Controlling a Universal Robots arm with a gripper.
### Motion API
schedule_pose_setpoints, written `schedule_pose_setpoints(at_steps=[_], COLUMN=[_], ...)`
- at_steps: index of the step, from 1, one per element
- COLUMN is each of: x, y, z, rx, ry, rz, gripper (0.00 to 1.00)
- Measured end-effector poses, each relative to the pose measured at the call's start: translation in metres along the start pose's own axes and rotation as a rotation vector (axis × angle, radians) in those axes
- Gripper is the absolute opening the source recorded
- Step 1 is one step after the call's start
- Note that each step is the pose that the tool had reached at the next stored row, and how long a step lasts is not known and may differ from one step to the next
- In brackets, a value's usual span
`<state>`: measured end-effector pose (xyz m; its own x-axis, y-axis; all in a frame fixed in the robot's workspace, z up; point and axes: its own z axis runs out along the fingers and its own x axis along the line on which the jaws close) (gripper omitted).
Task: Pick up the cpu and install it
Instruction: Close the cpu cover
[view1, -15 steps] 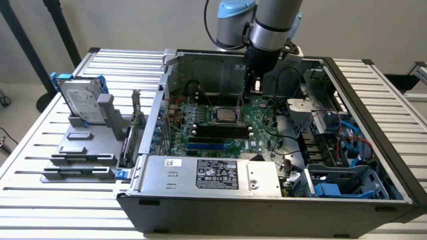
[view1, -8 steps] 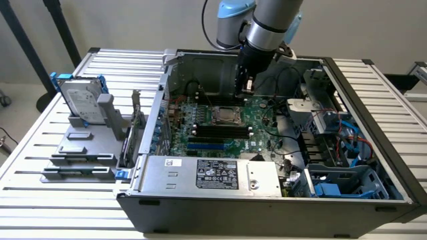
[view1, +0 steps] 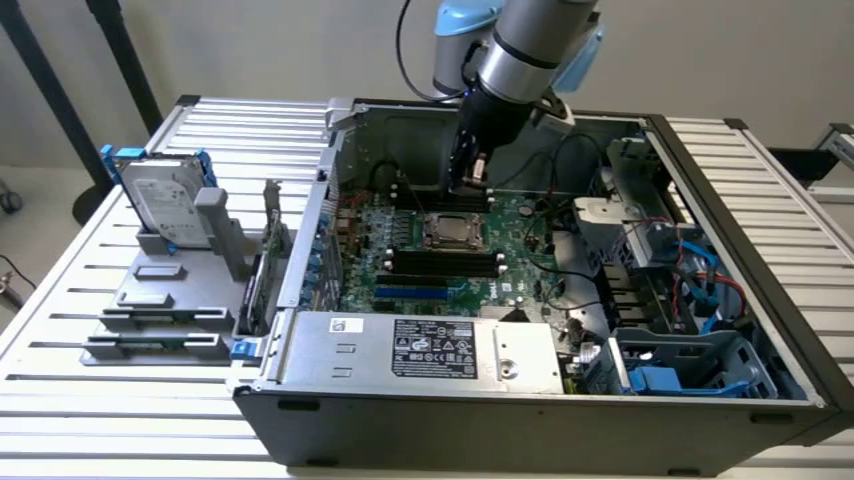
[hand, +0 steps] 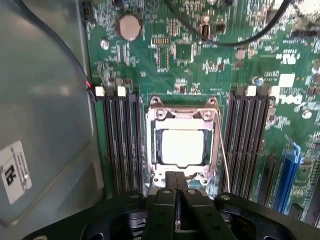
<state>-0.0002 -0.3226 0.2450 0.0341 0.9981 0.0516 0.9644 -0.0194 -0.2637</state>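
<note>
The cpu (hand: 182, 147), a small square chip with a pale silvery top, lies flat inside the metal-framed socket (hand: 155, 114) on the green motherboard (hand: 200, 65). In the exterior view the cpu (view1: 454, 229) sits in the middle of the board inside the open computer case. My gripper (view1: 470, 186) hangs a little above the board, just behind the socket. In the wrist view my gripper (hand: 176, 181) is shut, its two black fingers (hand: 169, 180) pressed together with nothing between them, their tips over the socket's near edge.
Black memory slots (hand: 122, 142) flank the socket on both sides. A thin socket lever (hand: 223, 152) runs along one side. Black cables (view1: 567, 160) cross the case. A silver hard drive with blue brackets (view1: 167, 205) stands on a grey rack at the exterior view's left. The power supply (view1: 427, 347) fills the left half of the case's front.
</note>
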Motion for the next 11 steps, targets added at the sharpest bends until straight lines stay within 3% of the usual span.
schedule_pose_setpoints(at_steps=[9, 11], x=[-0.001, -0.002], y=[-0.0282, -0.0353], z=[0.013, 0.0152], rx=[0.0274, 0.0305], ry=[-0.0005, -0.0007], rz=[0.001, 0.002], gripper=[0.11, 0.11])
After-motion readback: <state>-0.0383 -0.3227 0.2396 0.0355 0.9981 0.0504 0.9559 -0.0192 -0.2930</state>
